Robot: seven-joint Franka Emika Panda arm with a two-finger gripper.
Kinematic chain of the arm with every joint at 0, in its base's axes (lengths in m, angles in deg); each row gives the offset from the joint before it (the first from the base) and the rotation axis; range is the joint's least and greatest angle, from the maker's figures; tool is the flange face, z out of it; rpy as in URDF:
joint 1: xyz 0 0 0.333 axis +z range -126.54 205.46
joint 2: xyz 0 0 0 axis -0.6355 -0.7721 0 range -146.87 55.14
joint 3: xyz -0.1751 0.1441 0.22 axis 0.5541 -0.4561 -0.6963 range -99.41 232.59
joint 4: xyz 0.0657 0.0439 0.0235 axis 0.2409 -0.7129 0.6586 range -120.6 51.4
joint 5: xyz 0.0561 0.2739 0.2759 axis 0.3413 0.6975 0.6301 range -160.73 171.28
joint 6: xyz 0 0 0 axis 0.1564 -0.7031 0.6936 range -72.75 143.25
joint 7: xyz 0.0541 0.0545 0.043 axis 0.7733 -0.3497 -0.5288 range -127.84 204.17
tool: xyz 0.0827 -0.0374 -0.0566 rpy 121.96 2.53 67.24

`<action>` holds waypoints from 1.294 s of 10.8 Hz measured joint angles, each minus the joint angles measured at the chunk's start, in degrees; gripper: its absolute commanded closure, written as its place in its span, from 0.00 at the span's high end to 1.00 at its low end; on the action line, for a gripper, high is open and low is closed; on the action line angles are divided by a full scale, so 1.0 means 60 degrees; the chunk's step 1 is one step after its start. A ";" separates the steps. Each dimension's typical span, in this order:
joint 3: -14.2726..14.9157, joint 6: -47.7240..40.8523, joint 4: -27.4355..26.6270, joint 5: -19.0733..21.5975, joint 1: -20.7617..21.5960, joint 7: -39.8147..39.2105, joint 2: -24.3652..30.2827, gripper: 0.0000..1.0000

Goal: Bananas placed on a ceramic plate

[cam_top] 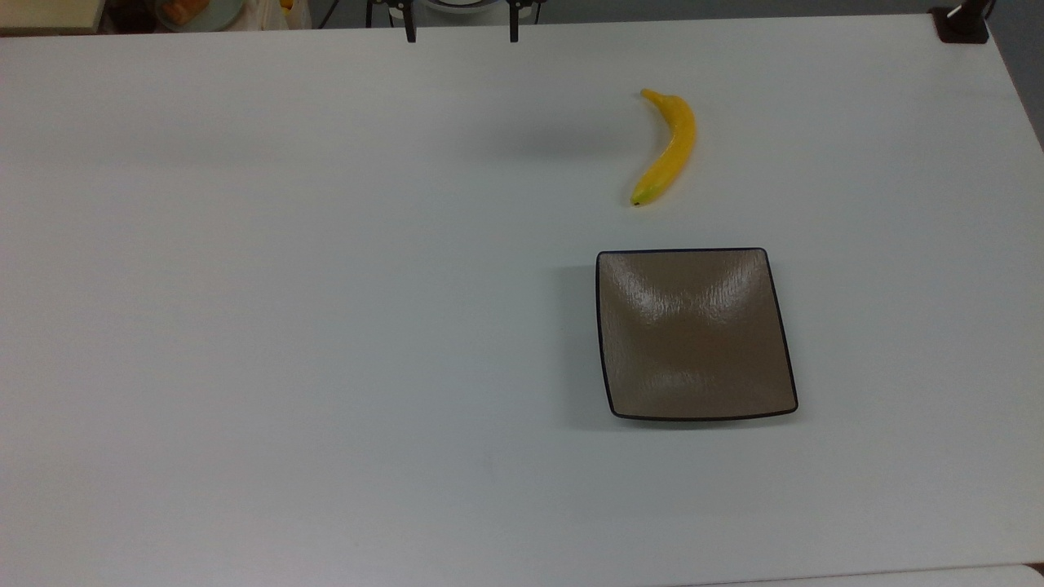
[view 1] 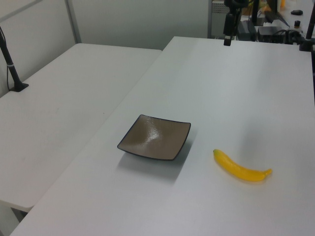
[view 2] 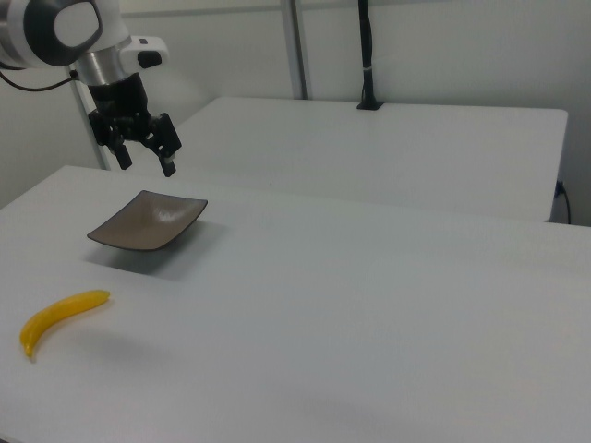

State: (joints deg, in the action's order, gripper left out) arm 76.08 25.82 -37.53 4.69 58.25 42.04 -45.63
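A yellow banana [cam_top: 670, 147] lies curved on the white table, its greenish tip toward the ceramic plate [cam_top: 693, 334]. The square brown plate holds nothing and sits a short gap from the banana [view 1: 241, 168] in the left view, where the plate [view 1: 154, 137] is on its left. My gripper [view 2: 146, 162] hangs open and holds nothing, high above the table beyond the plate [view 2: 148, 221] and far from the banana [view 2: 60, 316]. Its two dark fingertips [cam_top: 410, 35] reach in at the top view's upper edge, well left of the banana.
A second white table [view 1: 59, 98] adjoins on the left view's left, with a black post [view 1: 12, 73] clamped on it. Cluttered equipment [view 1: 266, 24] stands past the table's far end. Wide bare tabletop [cam_top: 285, 310] surrounds the plate and banana.
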 measured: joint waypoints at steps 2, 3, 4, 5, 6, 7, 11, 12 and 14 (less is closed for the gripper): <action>-0.0085 0.0000 -0.0009 0.0020 0.0015 0.0000 -0.0007 1.00; -0.0255 0.0000 -0.0013 0.0049 0.0027 0.0000 -0.0033 1.00; -0.0542 0.0000 -0.0014 0.0066 0.0031 0.0048 -0.0054 1.00; -0.0902 0.0000 0.0028 0.0068 0.0036 0.0428 -0.0054 1.00; -0.1244 -0.0034 0.0121 0.0069 0.0044 0.0878 -0.0043 1.00; -0.1641 -0.0192 0.0240 0.0074 0.0053 0.1241 -0.0036 1.00; -0.3705 -0.0809 0.0430 0.0084 0.0145 0.3186 -0.0090 1.00; -0.4180 -0.0809 0.0414 0.0084 0.0173 0.3806 -0.0209 1.00; -0.4846 -0.0809 0.0371 0.0084 0.0184 0.4613 -0.0622 1.00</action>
State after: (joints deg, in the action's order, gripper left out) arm 47.01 20.97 -35.30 5.20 59.35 69.72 -49.36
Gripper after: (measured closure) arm 0.000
